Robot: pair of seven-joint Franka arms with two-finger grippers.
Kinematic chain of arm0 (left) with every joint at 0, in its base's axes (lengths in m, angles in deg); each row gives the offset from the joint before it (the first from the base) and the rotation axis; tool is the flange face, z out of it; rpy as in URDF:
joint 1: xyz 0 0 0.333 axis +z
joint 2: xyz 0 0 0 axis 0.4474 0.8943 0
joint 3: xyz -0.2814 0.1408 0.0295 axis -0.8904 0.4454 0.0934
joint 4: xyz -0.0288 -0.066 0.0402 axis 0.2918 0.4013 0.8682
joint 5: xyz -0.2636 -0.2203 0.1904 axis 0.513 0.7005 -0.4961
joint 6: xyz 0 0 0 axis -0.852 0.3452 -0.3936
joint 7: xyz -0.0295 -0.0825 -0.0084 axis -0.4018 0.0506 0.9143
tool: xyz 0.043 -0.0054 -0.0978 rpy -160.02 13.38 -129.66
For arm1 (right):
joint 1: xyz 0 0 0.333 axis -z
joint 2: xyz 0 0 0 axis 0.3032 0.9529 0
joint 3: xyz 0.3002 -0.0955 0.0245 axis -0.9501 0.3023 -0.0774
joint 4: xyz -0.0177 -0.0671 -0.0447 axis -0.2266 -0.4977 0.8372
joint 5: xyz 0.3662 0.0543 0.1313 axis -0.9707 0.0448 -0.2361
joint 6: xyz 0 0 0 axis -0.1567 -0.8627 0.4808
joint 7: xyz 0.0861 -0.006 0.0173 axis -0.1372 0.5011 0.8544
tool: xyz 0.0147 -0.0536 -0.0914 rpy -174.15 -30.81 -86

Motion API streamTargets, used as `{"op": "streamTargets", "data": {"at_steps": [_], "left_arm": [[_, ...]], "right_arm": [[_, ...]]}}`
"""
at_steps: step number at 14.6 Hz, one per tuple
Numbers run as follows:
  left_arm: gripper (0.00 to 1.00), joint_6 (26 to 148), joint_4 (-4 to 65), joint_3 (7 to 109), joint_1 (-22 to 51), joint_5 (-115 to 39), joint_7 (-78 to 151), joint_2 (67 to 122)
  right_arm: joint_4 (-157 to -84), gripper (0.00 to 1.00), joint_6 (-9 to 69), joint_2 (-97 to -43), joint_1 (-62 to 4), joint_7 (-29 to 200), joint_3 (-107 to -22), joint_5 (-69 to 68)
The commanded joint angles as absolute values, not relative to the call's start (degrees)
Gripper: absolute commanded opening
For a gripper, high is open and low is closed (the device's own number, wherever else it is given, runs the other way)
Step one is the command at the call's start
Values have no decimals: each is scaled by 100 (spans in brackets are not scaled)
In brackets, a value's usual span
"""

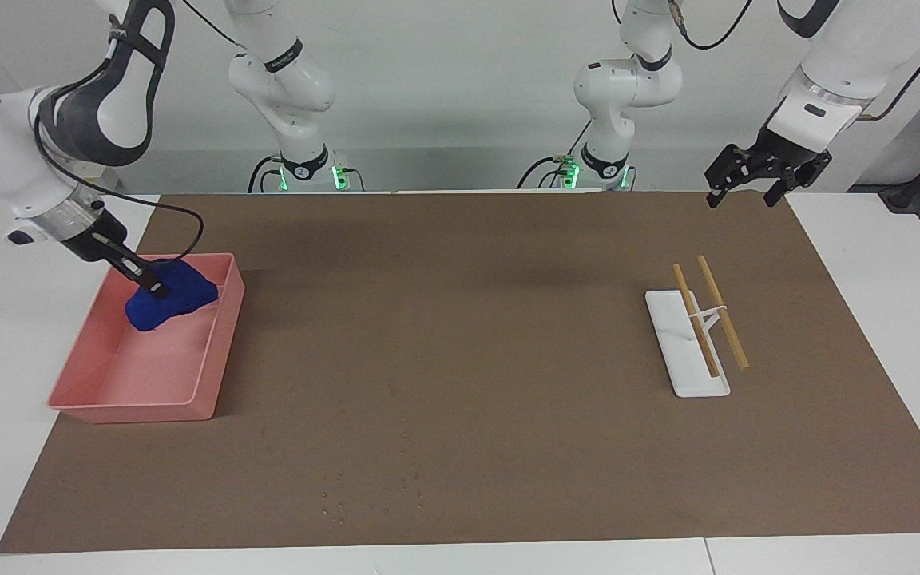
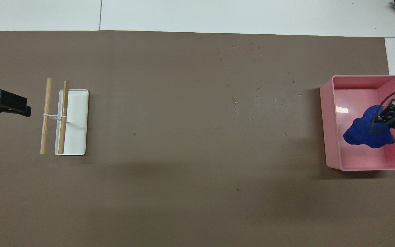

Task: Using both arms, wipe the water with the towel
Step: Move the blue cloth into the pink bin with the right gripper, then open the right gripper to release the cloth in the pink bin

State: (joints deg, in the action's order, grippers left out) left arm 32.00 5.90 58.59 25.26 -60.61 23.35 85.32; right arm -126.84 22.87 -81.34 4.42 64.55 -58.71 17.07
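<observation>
The deep-blue towel (image 1: 176, 297) hangs bunched from my right gripper over the pink tray (image 1: 136, 395), at the tray's end nearer to the robots; it also shows in the overhead view (image 2: 363, 132) over the tray (image 2: 331, 130). My right gripper (image 1: 148, 283) is in the air above the tray and is shut on the top of the towel; in the overhead view it (image 2: 387, 115) covers the towel's edge. My left gripper (image 1: 741, 196) hangs open and empty in the air over the mat's edge at the left arm's end, and also shows in the overhead view (image 2: 26, 109). Small water drops (image 1: 340, 489) speckle the brown mat (image 2: 238, 99).
A white flat tray (image 1: 684, 359) lies on the mat toward the left arm's end, with two wooden sticks (image 1: 722, 323) tied by a white band across it; the sticks also show in the overhead view (image 2: 46, 116). The brown mat (image 1: 460, 335) covers most of the table.
</observation>
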Motion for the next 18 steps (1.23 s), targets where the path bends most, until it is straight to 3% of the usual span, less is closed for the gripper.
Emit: {"op": "streamTargets", "data": {"at_steps": [1,3,6,9,10,12,13,18], "left_arm": [[100,3257,891,5920,2455,-6050,2428,8306],[100,3283,882,5920,2447,-6050,2437,8306],[100,3345,873,5920,2447,-6059,2506,8315],[100,3344,864,5929,2455,-6059,2569,8315],[100,3397,864,5920,2455,-6059,2534,8315],[100,3467,873,5920,2438,-6059,2524,8323],[100,3511,864,5920,2403,-6076,2524,8332],[100,3555,847,5920,2315,-6120,2507,8350]], "right_arm": [[-13027,0,2434,-8099,739,6942,-5958,1894],[-13405,0,2505,-8143,836,6978,-5966,2200],[-13924,0,3215,-8134,907,7170,-5966,2596],[-14031,0,3068,-8143,881,7311,-5975,2773],[-14031,20,2998,-8152,863,7312,-5975,2773],[-14004,86,2840,-8160,863,7312,-5975,2773],[-13987,100,2813,-8152,854,7312,-5975,2773],[-13627,100,2760,-8169,662,7259,-6045,2773]]}}
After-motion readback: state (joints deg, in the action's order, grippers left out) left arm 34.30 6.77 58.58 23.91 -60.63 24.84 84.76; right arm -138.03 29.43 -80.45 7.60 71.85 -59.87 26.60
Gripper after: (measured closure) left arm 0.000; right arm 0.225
